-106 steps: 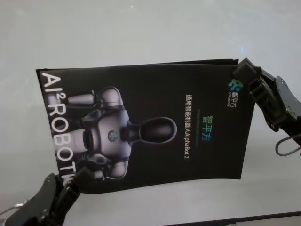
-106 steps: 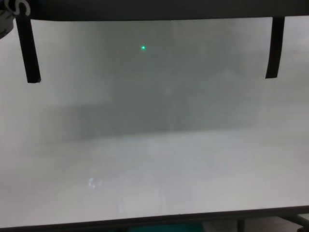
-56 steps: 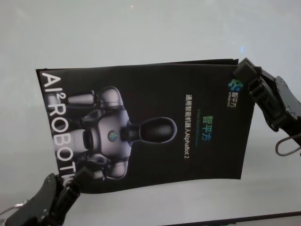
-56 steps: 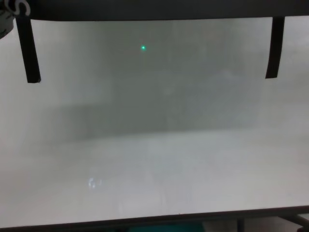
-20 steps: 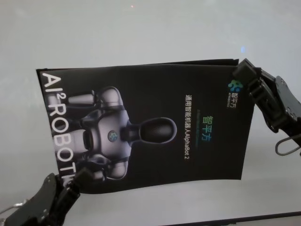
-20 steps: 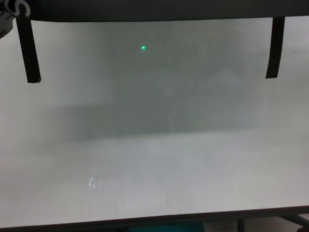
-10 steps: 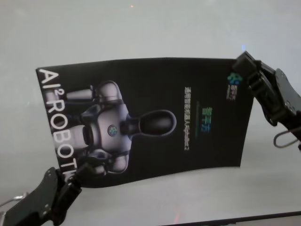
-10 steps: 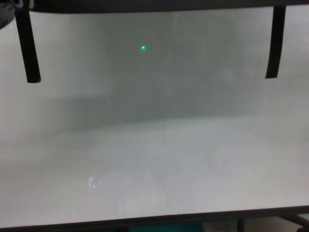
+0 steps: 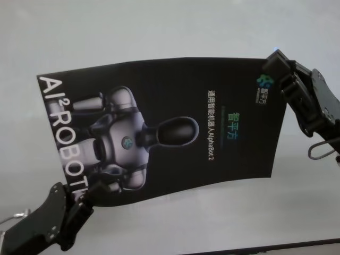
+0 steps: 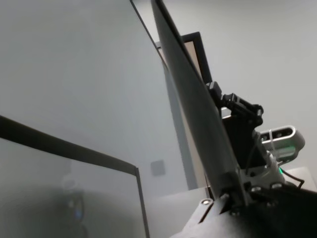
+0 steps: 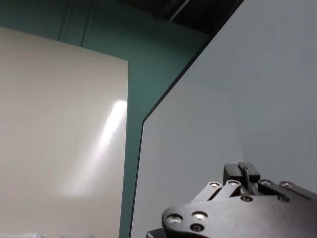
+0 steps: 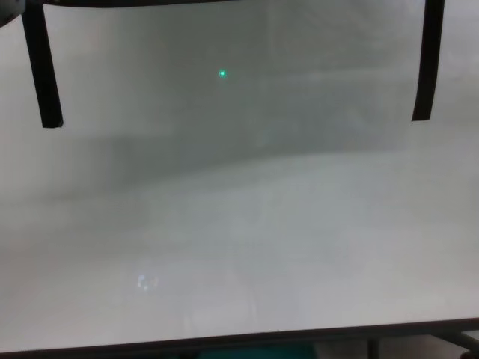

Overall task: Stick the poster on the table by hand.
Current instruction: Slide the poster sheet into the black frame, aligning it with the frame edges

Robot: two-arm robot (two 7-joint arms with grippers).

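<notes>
Spreading widest in the head view is the table (image 9: 159, 32), a plain grey-white top with a thin dark near edge. Above the table hangs the poster (image 9: 164, 130), a glossy black sheet with a silver robot figure, "AI² ROBOT" lettering and "AlphaBot 2" text; it bows slightly and appears held clear of the table rather than lying flat. The right gripper (image 9: 273, 66) pinches the poster's far corner by the small logo, closed on the sheet. The left gripper (image 9: 87, 199) clamps the poster's opposite near corner below the big letters, also closed on it. Smallest are two narrow black tape strips (image 12: 41, 67) stuck on the table in the chest view, one on each side.

The step in hand looks like carrying the sheet, stretched between both grippers, over the table before setting it down. The next move likely calls for lowering both corners evenly so the poster meets the table without a crease.

The left wrist view shows the poster only edge-on, and the right wrist view shows the table top instead. The gap between poster and table cannot be judged.
</notes>
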